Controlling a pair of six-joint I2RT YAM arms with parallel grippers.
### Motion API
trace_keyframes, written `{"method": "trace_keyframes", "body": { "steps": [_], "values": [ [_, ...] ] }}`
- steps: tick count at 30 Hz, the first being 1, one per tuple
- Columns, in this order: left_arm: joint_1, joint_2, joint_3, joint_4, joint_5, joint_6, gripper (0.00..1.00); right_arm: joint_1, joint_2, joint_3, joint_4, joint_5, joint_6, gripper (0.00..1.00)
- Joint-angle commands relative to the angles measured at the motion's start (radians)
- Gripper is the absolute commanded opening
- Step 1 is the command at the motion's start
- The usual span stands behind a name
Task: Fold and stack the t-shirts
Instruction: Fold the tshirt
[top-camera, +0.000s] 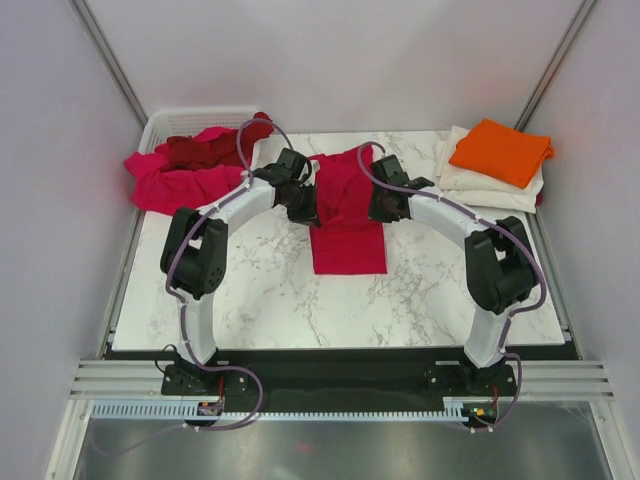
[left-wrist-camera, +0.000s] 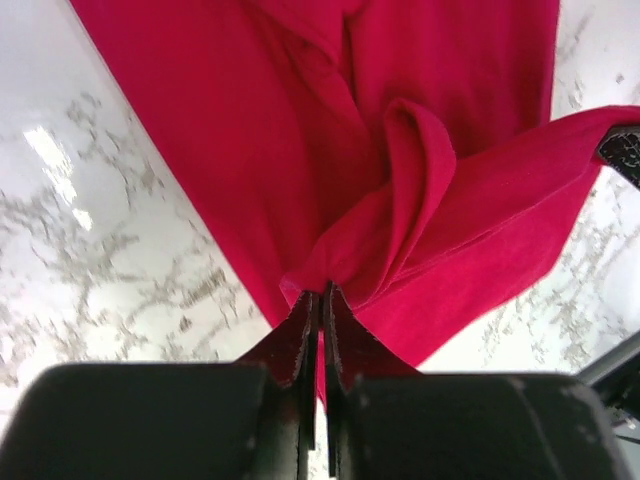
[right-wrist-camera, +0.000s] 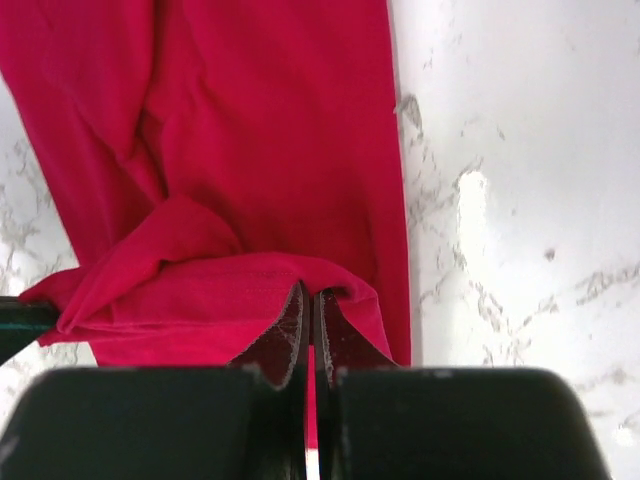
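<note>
Left gripper (left-wrist-camera: 320, 300): jaws pressed together, pinching a bunched fold of the crimson t-shirt (left-wrist-camera: 300, 130). Right gripper (right-wrist-camera: 310, 300): same, jaws closed on a rolled edge of that shirt.

The shirt sits between the two grippers, raised at both pinch points. The cloth strung from one to the other forms a soft ridge with a hemmed edge. On the near side of the grippers, toward the arm bases, the rest lies flat on the marble table (top-camera: 270, 300) as a narrow rectangle with straight sides. Past the grippers it runs on, creased. Colour is an even crimson and the cloth looks soft.

Well outboard of the right gripper: orange t-shirt (top-camera: 500, 152), folded, on top of the folded cream-white t-shirt (top-camera: 490, 188). Outboard of the left gripper: magenta-pink t-shirt (top-camera: 175, 185) and dark maroon t-shirt (top-camera: 200, 150), crumpled, spilling from the white basket (top-camera: 175, 120).
</note>
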Motion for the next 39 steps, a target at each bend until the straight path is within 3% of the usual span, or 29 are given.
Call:
{"method": "trace_keyframes", "body": {
  "steps": [1, 2, 4, 5, 6, 8, 9, 11, 14, 17, 20, 23, 27, 39],
  "values": [
    [0.016, 0.054, 0.085, -0.019, 0.007, 0.038, 0.06, -0.030, 0.064, 0.090, 0.020, 0.002, -0.031, 0.00],
    [0.019, 0.065, 0.111, -0.025, 0.000, 0.037, 0.17, -0.038, 0.079, 0.104, 0.020, -0.003, -0.032, 0.01],
    [0.027, 0.079, 0.137, -0.038, -0.014, 0.037, 0.33, -0.056, 0.119, 0.150, 0.008, -0.009, -0.046, 0.31],
    [0.030, 0.080, 0.171, -0.056, -0.019, 0.040, 0.50, -0.063, 0.130, 0.167, -0.007, 0.000, -0.048, 0.42],
    [0.031, 0.077, 0.191, -0.068, -0.027, 0.049, 0.58, -0.073, 0.137, 0.184, -0.023, 0.008, -0.049, 0.64],
    [0.034, 0.062, 0.248, -0.117, -0.085, 0.057, 0.77, -0.082, 0.135, 0.216, -0.052, 0.023, -0.058, 0.82],
    [0.034, 0.051, 0.262, -0.131, -0.103, 0.066, 0.78, -0.086, 0.125, 0.219, -0.058, 0.040, -0.063, 0.90],
    [0.034, 0.003, 0.266, -0.148, -0.137, 0.070, 0.78, -0.086, 0.079, 0.213, -0.067, 0.057, -0.080, 0.91],
    [0.030, -0.088, 0.202, -0.151, -0.139, 0.051, 0.78, -0.086, -0.019, 0.158, -0.069, 0.072, -0.089, 0.91],
    [-0.004, -0.142, 0.121, -0.148, -0.131, 0.038, 0.70, -0.087, -0.143, 0.045, -0.024, 0.017, -0.086, 0.86],
    [-0.064, -0.163, 0.058, -0.133, -0.105, 0.038, 0.64, -0.086, -0.229, -0.078, 0.089, -0.141, -0.075, 0.71],
    [-0.114, -0.121, 0.036, -0.107, -0.097, 0.026, 0.58, -0.084, -0.223, -0.120, 0.146, -0.266, -0.069, 0.45],
    [-0.156, -0.056, 0.059, -0.091, -0.105, 0.015, 0.55, -0.072, -0.180, -0.128, 0.167, -0.320, -0.069, 0.26],
    [-0.164, 0.151, 0.206, -0.076, -0.168, 0.049, 0.53, -0.069, 0.045, -0.016, 0.198, -0.360, -0.075, 0.24]
  ]
}}
